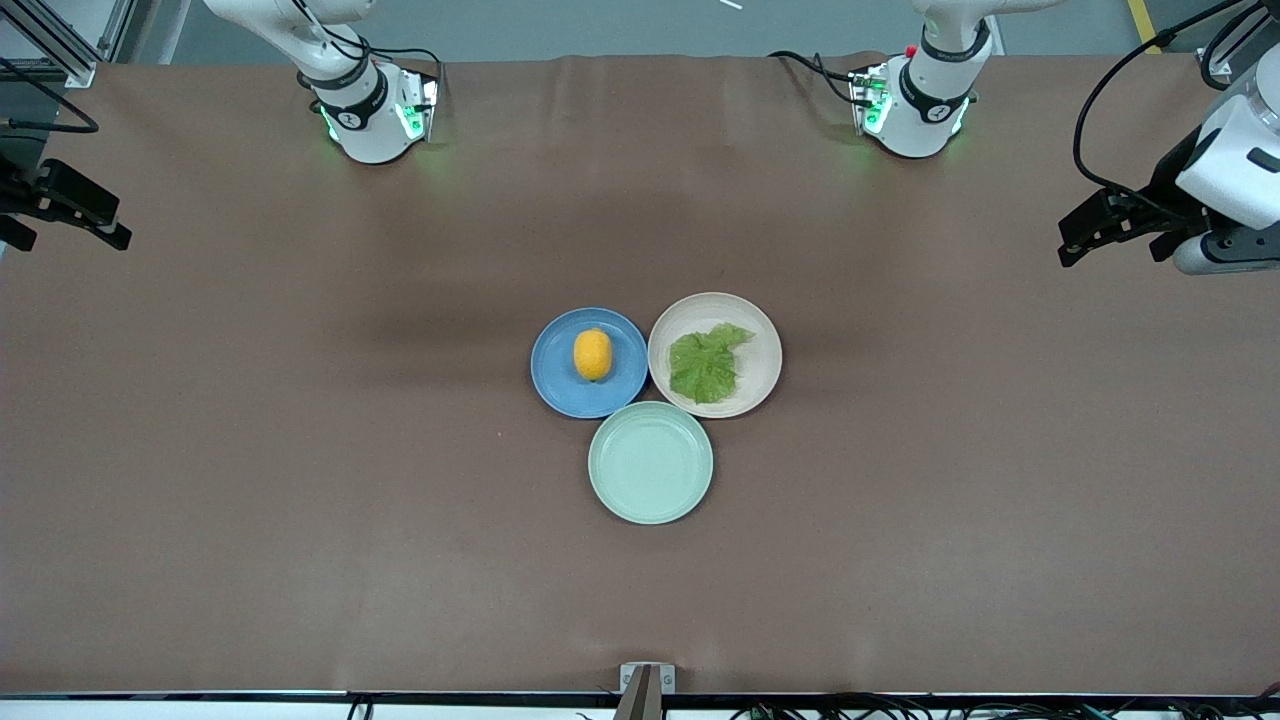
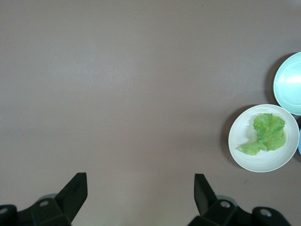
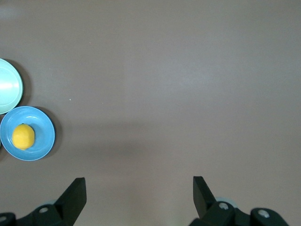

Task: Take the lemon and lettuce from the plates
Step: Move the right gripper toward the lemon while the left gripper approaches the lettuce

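Left gripper (image 2: pixel 140 195) and right gripper (image 3: pixel 139 197) raised over bare brown table (image 1: pixel 300 450) ends, fingers spread wide, empty. Small yellow-orange lemon (image 1: pixel 593 354) on round blue plastic plate (image 1: pixel 560 385), crinkled green lettuce leaf (image 1: pixel 708 365) on beige plate (image 1: pixel 762 365).

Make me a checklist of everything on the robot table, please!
Surface: brown table, flat, a few faint creases.
Job's things: lemon on the blue plate; lettuce flat on the cream plate. The two plates sit side by side, rims about touching.
Clutter: empty green plate, nearer the front camera, against both plates.
Grippers: left gripper open, over bare table at the left arm's end; right gripper open, over bare table at the right arm's end. Both hold nothing.
Cables: black cables by the left arm; more along the table's edges.
Surroundings: grey floor past the table.
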